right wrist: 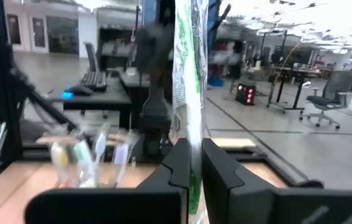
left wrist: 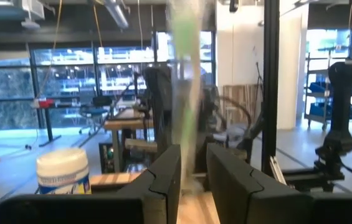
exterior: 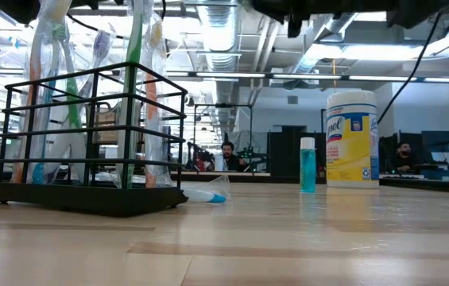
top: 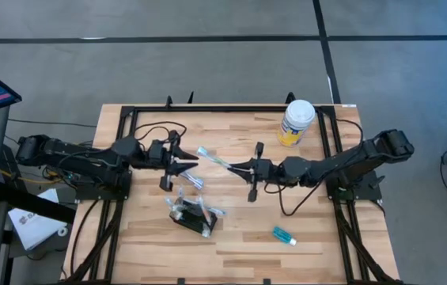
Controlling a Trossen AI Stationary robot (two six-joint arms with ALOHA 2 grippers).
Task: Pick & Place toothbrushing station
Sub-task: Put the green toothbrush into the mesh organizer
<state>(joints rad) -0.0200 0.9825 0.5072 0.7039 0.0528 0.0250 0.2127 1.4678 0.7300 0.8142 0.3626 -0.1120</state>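
The toothbrushing station (top: 192, 214) sits on the bench (top: 231, 237) below both arms, holding several brushes. The right gripper (top: 248, 169) clenches one wrapped toothbrush and the left gripper (top: 182, 161) is part open and empty, seemingly mid-handover; next, the left must grip it.

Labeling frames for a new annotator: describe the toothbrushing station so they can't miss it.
On the wooden table, look toward the front edge, left of centre, just below the left gripper. The toothbrushing station is the small black wire-frame holder, with wrapped toothbrushes standing in it in the low view. Unlike the white-lidded yellow wipes canister and the small teal bottle, it is black and open-sided.
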